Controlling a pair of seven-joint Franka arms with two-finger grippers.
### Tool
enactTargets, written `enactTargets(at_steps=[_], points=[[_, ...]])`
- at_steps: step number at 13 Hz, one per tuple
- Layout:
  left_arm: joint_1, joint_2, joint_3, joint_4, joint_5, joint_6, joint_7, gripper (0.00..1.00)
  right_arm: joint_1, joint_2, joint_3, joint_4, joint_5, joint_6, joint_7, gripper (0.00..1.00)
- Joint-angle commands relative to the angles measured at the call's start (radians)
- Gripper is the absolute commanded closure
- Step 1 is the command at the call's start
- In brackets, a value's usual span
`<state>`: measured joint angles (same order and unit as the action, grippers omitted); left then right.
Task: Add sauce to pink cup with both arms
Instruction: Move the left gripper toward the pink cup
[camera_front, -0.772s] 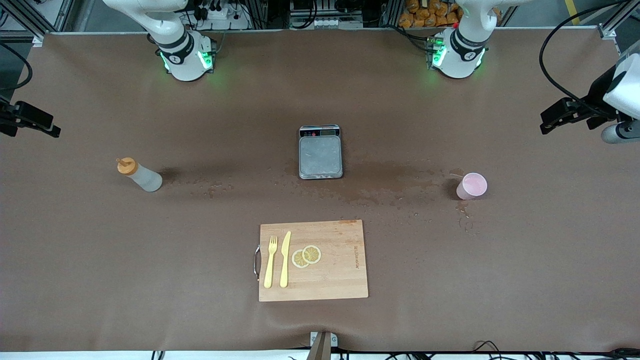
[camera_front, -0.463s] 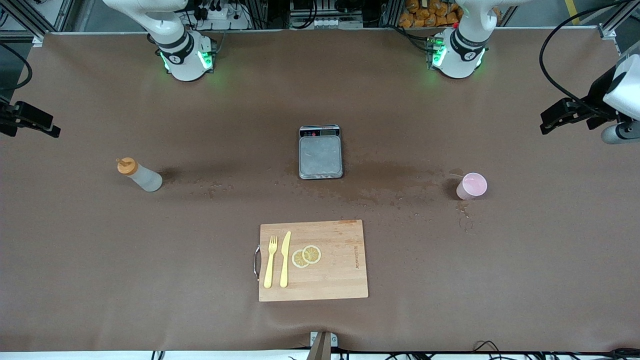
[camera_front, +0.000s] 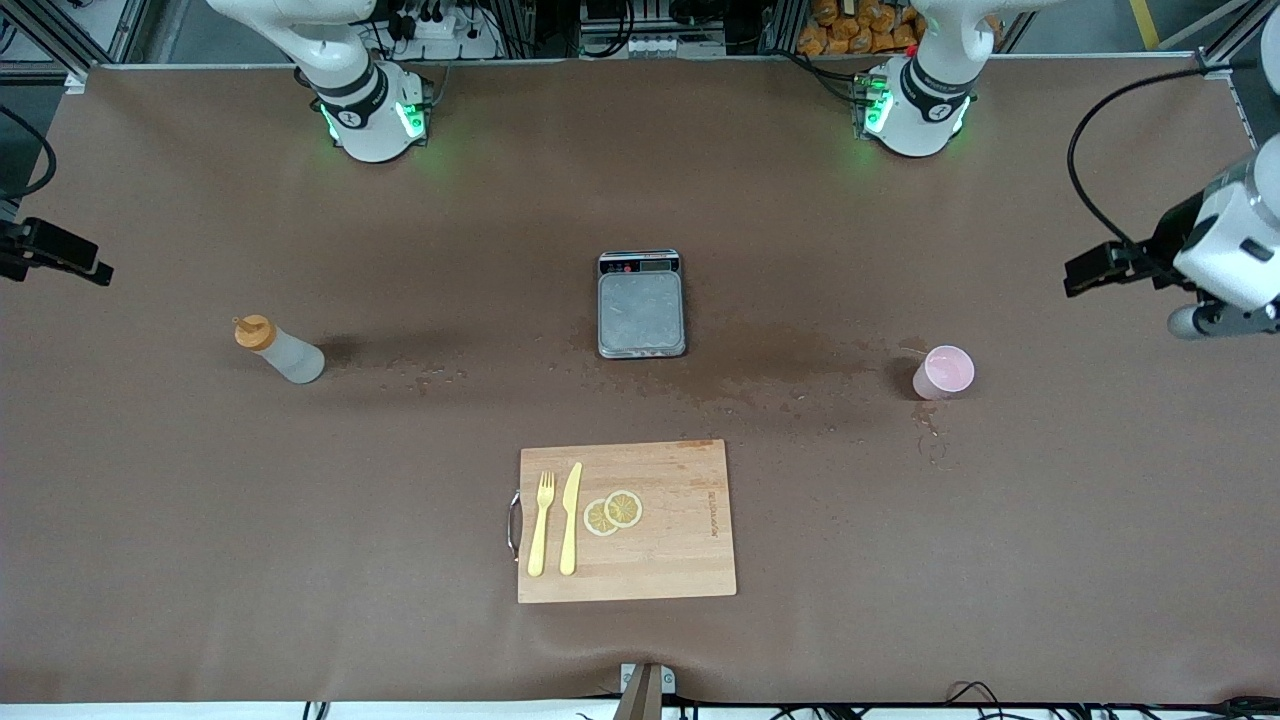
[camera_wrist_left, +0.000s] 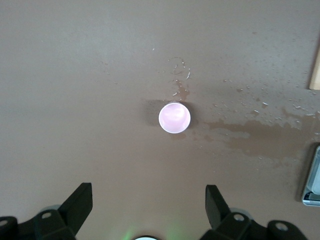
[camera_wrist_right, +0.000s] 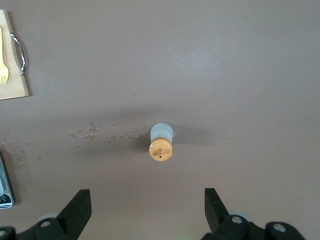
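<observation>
The sauce bottle (camera_front: 280, 351), whitish with an orange nozzle cap, stands on the brown table toward the right arm's end. In the right wrist view it (camera_wrist_right: 161, 142) is seen from above, ahead of my right gripper (camera_wrist_right: 146, 195), which is open and empty. The right gripper (camera_front: 85, 262) hangs high over the table's edge at that end. The pink cup (camera_front: 943, 372) stands upright toward the left arm's end. It also shows in the left wrist view (camera_wrist_left: 174, 118), ahead of my open, empty left gripper (camera_wrist_left: 148, 192). The left gripper (camera_front: 1088, 272) hangs high over that end of the table.
A grey scale (camera_front: 641, 303) sits mid-table. A wooden cutting board (camera_front: 660, 560) nearer the front camera holds a yellow fork (camera_front: 541, 524), a knife (camera_front: 570, 518) and lemon slices (camera_front: 613, 512). Wet patches (camera_front: 790, 375) lie between the scale and the cup.
The left arm's wrist has shifted a little toward the cup. The right gripper has drifted slightly toward the table's edge. Bottle and cup have not moved.
</observation>
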<state>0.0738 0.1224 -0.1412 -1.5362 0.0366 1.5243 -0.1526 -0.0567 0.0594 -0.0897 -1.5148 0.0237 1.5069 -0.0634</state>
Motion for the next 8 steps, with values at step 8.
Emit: enactTargets(at_steps=[8], points=[[0.073, -0.007, -0.005, -0.456, -0.026, 0.509, 0.008, 0.0, -0.121, 0.138, 0.011, -0.001, -0.002, 0.075, 0.007, 0.0]])
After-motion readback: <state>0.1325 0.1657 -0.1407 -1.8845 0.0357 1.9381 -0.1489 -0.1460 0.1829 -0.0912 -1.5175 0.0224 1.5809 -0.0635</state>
